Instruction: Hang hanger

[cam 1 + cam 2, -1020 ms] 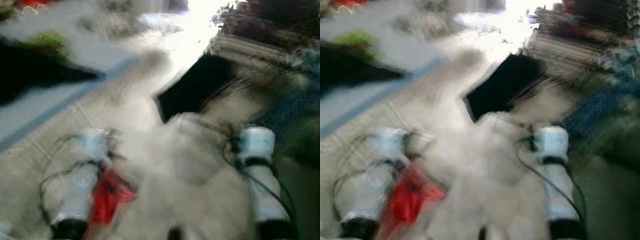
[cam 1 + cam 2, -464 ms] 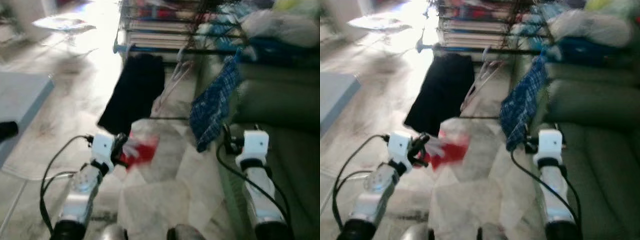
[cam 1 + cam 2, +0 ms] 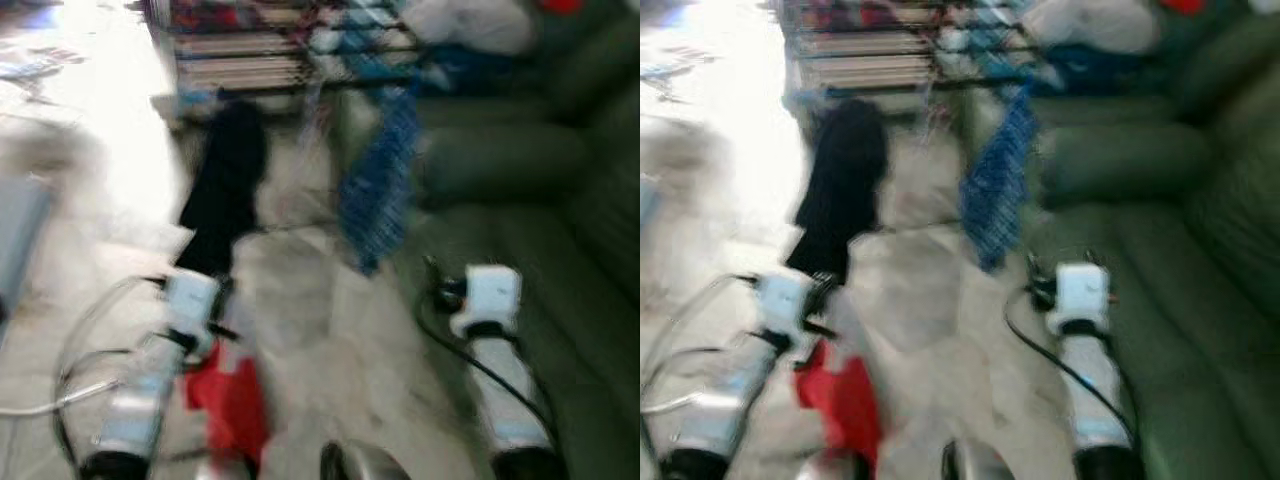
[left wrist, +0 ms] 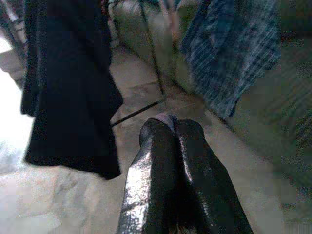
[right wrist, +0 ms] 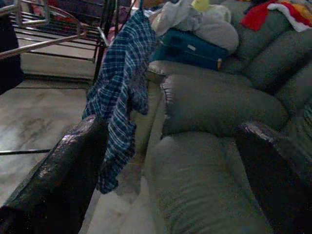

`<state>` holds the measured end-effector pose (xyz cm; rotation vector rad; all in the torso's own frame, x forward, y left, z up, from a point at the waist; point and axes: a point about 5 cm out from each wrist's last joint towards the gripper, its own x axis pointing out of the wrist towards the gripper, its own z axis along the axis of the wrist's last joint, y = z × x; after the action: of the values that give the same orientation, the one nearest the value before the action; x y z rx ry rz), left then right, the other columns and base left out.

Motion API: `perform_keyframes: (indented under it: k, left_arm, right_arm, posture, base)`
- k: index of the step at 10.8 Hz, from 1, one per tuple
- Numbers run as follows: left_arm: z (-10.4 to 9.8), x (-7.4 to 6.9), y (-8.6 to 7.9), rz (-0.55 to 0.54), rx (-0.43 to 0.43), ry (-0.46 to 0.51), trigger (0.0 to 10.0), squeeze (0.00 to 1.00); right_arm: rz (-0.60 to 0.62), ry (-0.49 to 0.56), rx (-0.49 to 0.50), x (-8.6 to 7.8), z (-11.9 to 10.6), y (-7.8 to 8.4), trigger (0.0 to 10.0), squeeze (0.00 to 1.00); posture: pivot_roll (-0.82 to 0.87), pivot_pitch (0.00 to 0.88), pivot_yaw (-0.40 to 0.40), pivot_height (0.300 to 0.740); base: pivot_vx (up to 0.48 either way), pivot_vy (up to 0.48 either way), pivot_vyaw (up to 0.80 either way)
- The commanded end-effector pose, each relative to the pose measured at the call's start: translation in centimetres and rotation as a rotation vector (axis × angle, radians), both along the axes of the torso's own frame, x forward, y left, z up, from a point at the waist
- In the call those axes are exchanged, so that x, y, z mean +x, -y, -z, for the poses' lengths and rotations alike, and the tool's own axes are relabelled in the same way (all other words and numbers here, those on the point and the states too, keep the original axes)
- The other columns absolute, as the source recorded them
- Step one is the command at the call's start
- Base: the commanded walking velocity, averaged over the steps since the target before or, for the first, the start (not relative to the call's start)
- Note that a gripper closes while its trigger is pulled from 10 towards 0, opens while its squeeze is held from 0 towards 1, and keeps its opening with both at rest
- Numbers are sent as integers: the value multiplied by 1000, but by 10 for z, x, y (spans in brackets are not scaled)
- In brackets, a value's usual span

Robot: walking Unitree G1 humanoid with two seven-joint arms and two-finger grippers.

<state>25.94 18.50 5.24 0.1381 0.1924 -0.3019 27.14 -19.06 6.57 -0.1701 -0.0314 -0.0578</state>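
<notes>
Now carrying the red cloth [image 3: 232, 402], likely on a hanger, low by the left gripper [image 4: 171, 127], fingers pressed together; right gripper [image 5: 170, 161] spread wide; soft, floppy, so better gripping any stiff hook

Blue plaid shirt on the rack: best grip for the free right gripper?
Probably its hanging lower edge, from the sofa side. The blue plaid shirt drapes freely off the rack, so its hem is exposed. The right gripper is open, facing it.

Head stereo pair downward over both arms; wrist cameras forward, sharing plaid shirt [image 5: 122, 83].
</notes>
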Motion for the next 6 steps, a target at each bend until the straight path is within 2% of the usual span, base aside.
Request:
perform_keyframes:
  k: [1,2,4,6]
  left_arm:
    - [-6,5,5,-14,-22,13,10000,0]
    - [-8,6,4,-29,-1,31,10000,0]
    - [-10,6,8,-14,11,44,10000,0]
    - [-9,6,9,-12,-21,29,10000,0]
  right_arm:
    - [14,-4,-8,2,-1,5,10000,0]
    - [19,-2,-4,3,-2,7,10000,0]
    - [18,3,0,3,-2,6,10000,0]
    - [18,-4,5,3,-1,6,10000,0]
  posture:
    - [72,125,-54,740]
    - [74,122,-53,740]
    - [76,121,-51,740]
    - [72,120,-52,740]
  base:
    - [0,0,-700]
    - [0,0,-525]
    - [0,0,0]
    - [0,0,0]
